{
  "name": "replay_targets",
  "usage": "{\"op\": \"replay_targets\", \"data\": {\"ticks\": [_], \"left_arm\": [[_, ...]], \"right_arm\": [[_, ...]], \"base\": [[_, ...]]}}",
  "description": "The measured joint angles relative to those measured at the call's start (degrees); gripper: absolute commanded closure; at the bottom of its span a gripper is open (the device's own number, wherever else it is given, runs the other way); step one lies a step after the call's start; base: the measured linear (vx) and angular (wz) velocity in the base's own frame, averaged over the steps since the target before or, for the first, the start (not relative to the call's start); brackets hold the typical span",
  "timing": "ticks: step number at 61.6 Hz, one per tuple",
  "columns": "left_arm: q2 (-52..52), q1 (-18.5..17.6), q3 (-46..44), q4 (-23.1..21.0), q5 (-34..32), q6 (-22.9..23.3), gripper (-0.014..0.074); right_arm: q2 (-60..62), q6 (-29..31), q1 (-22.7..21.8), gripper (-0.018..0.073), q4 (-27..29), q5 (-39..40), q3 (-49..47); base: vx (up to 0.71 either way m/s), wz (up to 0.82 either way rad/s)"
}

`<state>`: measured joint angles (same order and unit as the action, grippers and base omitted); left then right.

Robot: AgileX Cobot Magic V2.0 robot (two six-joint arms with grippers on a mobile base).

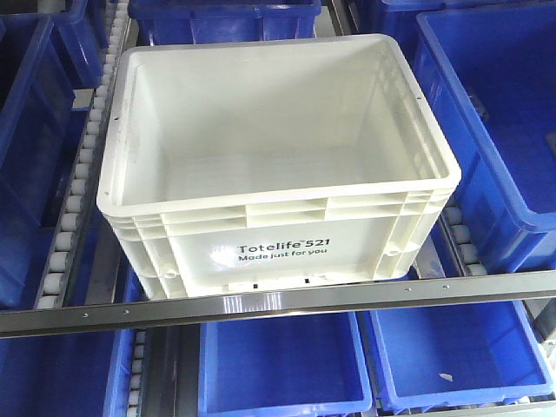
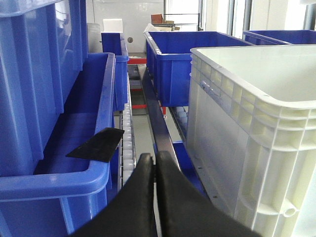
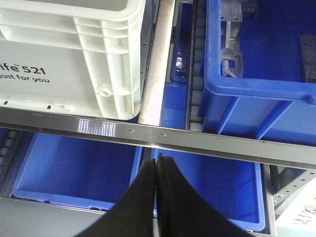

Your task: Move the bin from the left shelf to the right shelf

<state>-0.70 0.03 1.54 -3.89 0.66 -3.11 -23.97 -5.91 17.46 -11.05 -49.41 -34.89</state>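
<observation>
The white bin (image 1: 278, 165) sits empty on the roller shelf (image 1: 82, 187), its printed front just behind the steel front rail (image 1: 278, 302), with blue bins (image 1: 491, 130) on both sides. The left gripper (image 2: 155, 170) beside the bin and the right gripper (image 3: 156, 170) before the rail both have fingers pressed together, holding nothing.

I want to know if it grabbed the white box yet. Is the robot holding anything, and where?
No, nothing is held. The left gripper and right gripper are both shut with nothing between them.
</observation>
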Motion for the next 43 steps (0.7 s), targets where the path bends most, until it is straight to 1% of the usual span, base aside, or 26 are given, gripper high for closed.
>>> {"op": "replay_targets", "data": {"ticks": [43], "left_arm": [[0.00,0.00,0.00,-0.11,0.00,0.07,0.0603]], "right_arm": [[0.00,0.00,0.00,0.0568,0.00,0.00,0.00]], "base": [[0.00,0.00]]}}
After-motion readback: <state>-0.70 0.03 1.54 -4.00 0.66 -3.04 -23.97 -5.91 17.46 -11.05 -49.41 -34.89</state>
